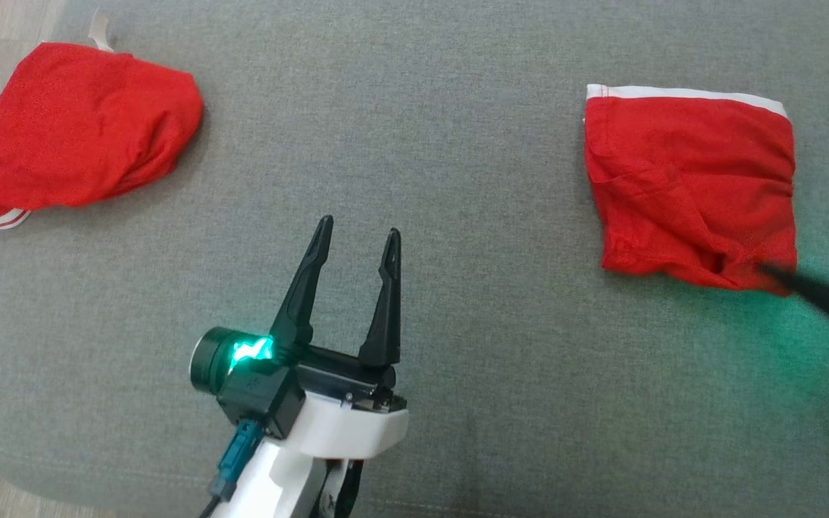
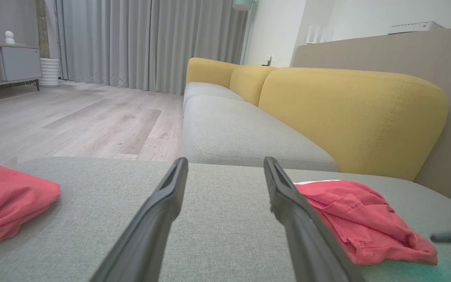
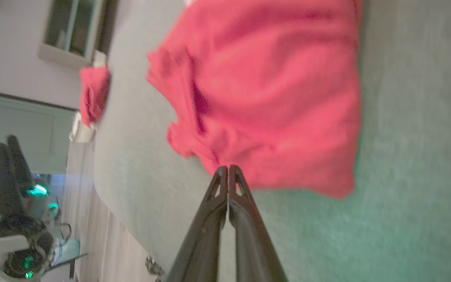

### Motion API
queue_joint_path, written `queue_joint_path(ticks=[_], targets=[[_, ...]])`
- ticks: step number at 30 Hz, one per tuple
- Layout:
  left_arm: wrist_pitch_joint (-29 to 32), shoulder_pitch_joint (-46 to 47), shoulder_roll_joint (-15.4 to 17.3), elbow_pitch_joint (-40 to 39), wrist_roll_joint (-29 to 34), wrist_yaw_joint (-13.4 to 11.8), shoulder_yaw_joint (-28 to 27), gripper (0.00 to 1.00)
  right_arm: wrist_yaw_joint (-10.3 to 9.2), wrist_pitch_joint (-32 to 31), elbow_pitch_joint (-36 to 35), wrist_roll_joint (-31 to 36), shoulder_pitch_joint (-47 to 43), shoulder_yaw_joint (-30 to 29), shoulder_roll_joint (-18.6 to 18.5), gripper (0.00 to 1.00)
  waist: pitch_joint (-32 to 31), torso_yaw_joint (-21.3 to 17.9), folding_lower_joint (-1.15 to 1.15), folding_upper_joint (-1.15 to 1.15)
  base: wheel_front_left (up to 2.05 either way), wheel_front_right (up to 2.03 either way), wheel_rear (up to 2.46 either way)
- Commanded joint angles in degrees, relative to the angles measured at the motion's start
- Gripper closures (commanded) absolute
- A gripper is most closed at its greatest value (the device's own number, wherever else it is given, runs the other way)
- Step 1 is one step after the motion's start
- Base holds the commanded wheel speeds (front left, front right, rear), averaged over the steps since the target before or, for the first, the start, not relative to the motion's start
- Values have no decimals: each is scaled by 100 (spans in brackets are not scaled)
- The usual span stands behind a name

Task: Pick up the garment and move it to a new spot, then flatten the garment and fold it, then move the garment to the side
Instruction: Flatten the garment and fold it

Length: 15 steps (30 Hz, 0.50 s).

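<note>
The garment (image 1: 688,180) lies folded into a rough red square with a white strip along its far edge, at the right of the grey cushion (image 1: 414,108). It also shows as the garment (image 2: 358,219) and the garment (image 3: 272,86). My right gripper (image 1: 763,267) comes in from the right, shut, its tips at the garment's near corner. In its own view the right gripper (image 3: 228,168) has its fingers pressed together against the cloth's edge; I cannot tell whether cloth is pinched. My left gripper (image 1: 357,234) stands open over bare cushion at the middle front, also seen as the left gripper (image 2: 225,162).
Another red cloth bundle (image 1: 76,129) with striped trim lies at the cushion's far left corner, near the edge. Beyond the cushion stands a sofa with yellow backrests (image 2: 350,113), and wood floor (image 2: 73,117) runs along the left.
</note>
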<state>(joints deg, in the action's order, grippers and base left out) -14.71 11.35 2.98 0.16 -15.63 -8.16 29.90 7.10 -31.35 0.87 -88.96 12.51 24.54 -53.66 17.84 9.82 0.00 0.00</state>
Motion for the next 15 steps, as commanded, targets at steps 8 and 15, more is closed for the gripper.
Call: queue_joint_path(ticks=[8, 15], targets=[[-29, 177, -10, -196, 23, -19, -165, 0, 39, 636, -30, 818, 633, -48, 262, 100, 51, 126, 0, 0, 0, 0, 0], [-29, 213, -10, -180, -7, -16, -89, 0, 39, 212, 1217, 1040, 1309, 373, 884, 100, 97, 400, 0, 0, 0, 0, 0]])
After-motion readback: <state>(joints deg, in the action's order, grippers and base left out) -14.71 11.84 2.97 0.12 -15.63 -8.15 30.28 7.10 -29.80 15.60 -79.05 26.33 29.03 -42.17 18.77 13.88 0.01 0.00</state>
